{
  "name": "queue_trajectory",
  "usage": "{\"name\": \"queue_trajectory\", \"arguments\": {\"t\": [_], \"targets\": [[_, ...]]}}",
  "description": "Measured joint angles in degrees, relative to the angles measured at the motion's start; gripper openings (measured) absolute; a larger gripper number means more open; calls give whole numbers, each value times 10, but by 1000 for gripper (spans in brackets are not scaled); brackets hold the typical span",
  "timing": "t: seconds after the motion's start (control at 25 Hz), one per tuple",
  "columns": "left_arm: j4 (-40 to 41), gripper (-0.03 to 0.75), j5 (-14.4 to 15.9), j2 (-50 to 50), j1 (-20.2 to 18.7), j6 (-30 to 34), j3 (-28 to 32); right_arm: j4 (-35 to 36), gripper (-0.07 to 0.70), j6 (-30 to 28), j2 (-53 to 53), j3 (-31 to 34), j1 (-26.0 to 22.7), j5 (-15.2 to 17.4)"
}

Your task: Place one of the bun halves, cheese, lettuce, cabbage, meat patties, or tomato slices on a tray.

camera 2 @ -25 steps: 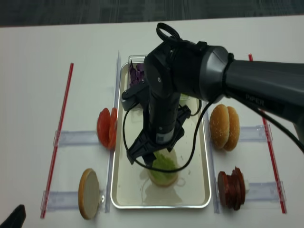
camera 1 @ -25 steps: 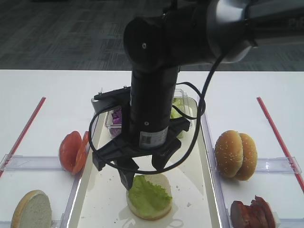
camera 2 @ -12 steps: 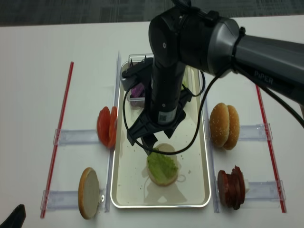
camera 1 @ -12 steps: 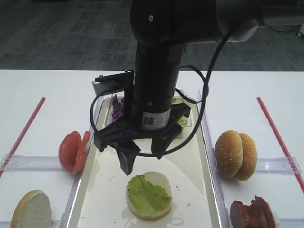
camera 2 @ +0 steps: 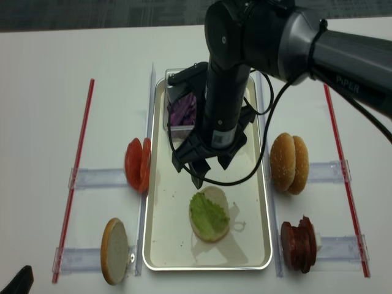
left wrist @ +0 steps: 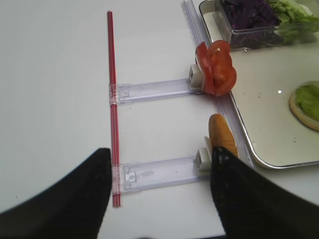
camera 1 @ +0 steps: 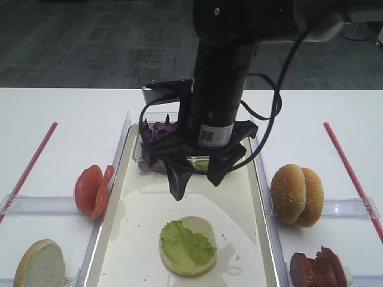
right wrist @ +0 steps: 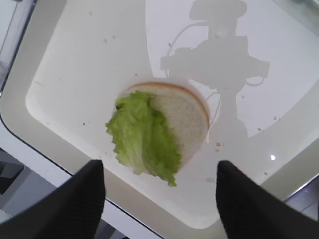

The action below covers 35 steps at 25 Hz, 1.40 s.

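Centrally, crinkled light-green lettuce leaf [camera 1: 185, 244] lay on round pale bun half [camera 1: 202, 234], resting in long cream-white silvery-rimmed tray [camera 1: 119, 227]. Right claw [camera 1: 197, 179] hovered above, released, empty. Clear tub of purple cabbage shreds [camera 2: 182, 110] stood behind.

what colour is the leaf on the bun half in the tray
Light green lettuce, clearest in the right wrist view.

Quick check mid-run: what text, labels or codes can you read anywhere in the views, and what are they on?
"PIPER": on the right arm's grey link, partly readable at the overhead view's right edge.
White sticker with a square code on the arm's wrist above the right hand: too small to read.
Nothing else is legible.
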Motion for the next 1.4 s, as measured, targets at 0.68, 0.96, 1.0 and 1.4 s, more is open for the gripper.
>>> {"name": "queue_trajectory", "arguments": {"t": [0.68, 0.96, 1.0, 1.4], "targets": [[0, 415, 0, 0, 0, 0, 0, -15, 502, -17, 0, 0, -130, 0], [0, 415, 0, 0, 0, 0, 0, -19, 502, -25, 0, 0, -181, 0], [0, 415, 0, 0, 0, 0, 0, -20, 502, -26, 0, 0, -191, 0], [0, 415, 0, 0, 0, 0, 0, -26, 502, -32, 0, 0, -288, 0]]}}
